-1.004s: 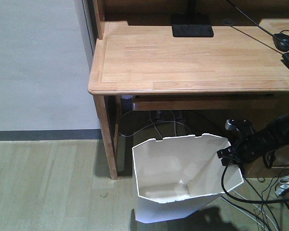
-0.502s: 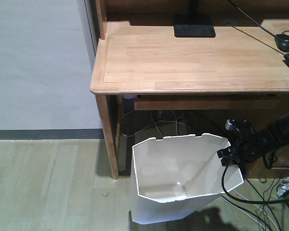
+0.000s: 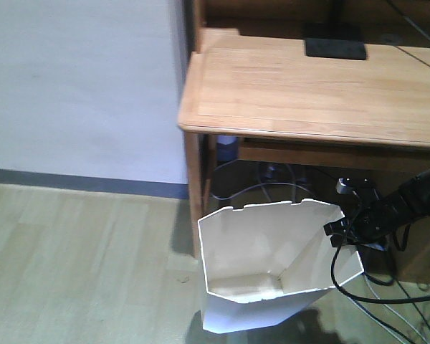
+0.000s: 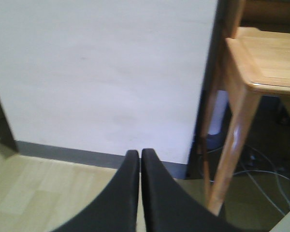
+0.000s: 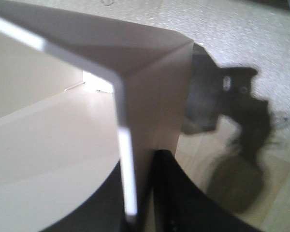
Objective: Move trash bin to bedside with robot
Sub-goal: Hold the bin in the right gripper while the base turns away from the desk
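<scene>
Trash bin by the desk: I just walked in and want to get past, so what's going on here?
The robot's right gripper grips the white trash bin by its rim, one of its fingers outside the wall and one inside. The bin is low beside the wooden desk. The left gripper is shut on nothing, facing the white wall. No bed is in view, so the bin is not at the bedside.

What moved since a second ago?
The desk slid right in the front view and more wall shows: the robot seems to turn left, the trash bin going along. The right gripper stays clamped on its rim; the left gripper is shut, empty.
</scene>
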